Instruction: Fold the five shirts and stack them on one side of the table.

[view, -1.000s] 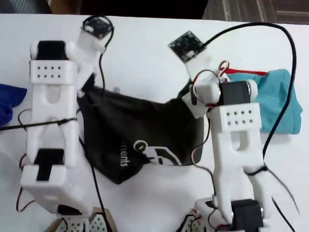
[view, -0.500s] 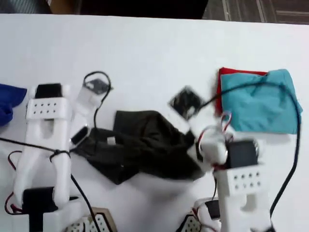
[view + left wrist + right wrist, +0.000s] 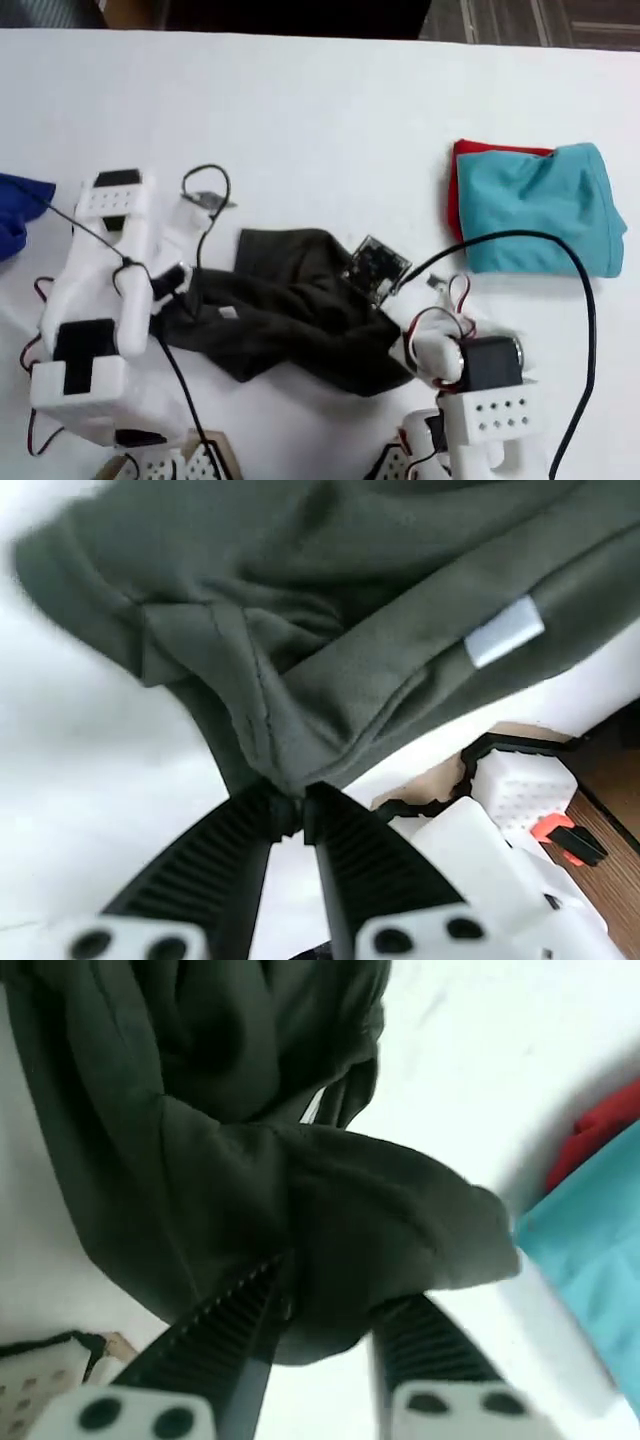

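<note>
A black shirt (image 3: 290, 310) lies crumpled in the middle of the white table (image 3: 320, 110), stretched between both arms. My left gripper (image 3: 175, 290) is shut on its left edge; the left wrist view shows the fingertips (image 3: 290, 815) pinching a seam of the black shirt (image 3: 330, 600) near a white label (image 3: 505, 632). At the shirt's right end, my right gripper (image 3: 392, 328) is open around a thick fold of the black shirt (image 3: 330, 1230). A folded teal shirt (image 3: 540, 210) rests on a folded red shirt (image 3: 462, 165) at the right.
A blue shirt (image 3: 15, 215) lies at the left table edge. The arm bases (image 3: 170, 460) stand at the near edge. A black cable (image 3: 590, 330) loops by the teal shirt. In the right wrist view, the teal shirt (image 3: 590, 1250) and red shirt (image 3: 590, 1135) lie close by.
Both arms have pulled back toward the near edge, only the left one holding the black shirt. The shirt went from spread flat to bunched into a narrower band.
</note>
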You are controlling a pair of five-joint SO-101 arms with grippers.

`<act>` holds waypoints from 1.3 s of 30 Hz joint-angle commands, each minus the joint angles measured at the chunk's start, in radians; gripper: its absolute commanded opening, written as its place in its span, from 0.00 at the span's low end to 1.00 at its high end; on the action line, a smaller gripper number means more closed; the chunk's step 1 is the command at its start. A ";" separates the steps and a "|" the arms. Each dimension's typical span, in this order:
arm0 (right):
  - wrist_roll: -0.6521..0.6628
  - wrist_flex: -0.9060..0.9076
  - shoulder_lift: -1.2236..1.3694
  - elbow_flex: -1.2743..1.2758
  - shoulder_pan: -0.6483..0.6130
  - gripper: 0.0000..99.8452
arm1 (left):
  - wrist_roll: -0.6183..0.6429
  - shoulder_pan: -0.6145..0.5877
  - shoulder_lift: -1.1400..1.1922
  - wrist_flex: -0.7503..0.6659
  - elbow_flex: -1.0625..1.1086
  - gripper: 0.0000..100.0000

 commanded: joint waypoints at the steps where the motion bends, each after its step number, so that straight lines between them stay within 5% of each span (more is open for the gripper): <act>1: -0.064 -0.030 0.056 -0.132 0.008 0.34 | -0.005 -0.009 0.000 0.040 -0.056 0.06; 4: -0.127 -0.031 0.143 -0.310 0.010 0.42 | -0.008 -0.011 0.000 0.040 -0.054 0.11; 12: -0.328 -0.222 0.673 -0.563 -0.039 0.40 | 0.002 -0.011 0.000 0.038 -0.108 0.13; 19: -0.345 -0.303 1.199 -0.643 -0.193 0.40 | 0.032 -0.009 0.006 0.031 -0.119 0.13; 27: -0.338 -0.289 1.357 -0.666 -0.272 0.39 | 0.028 -0.020 0.006 0.031 -0.122 0.13; 39: -0.341 -0.375 1.474 -0.684 -0.243 0.02 | 0.028 -0.020 0.006 0.023 -0.124 0.13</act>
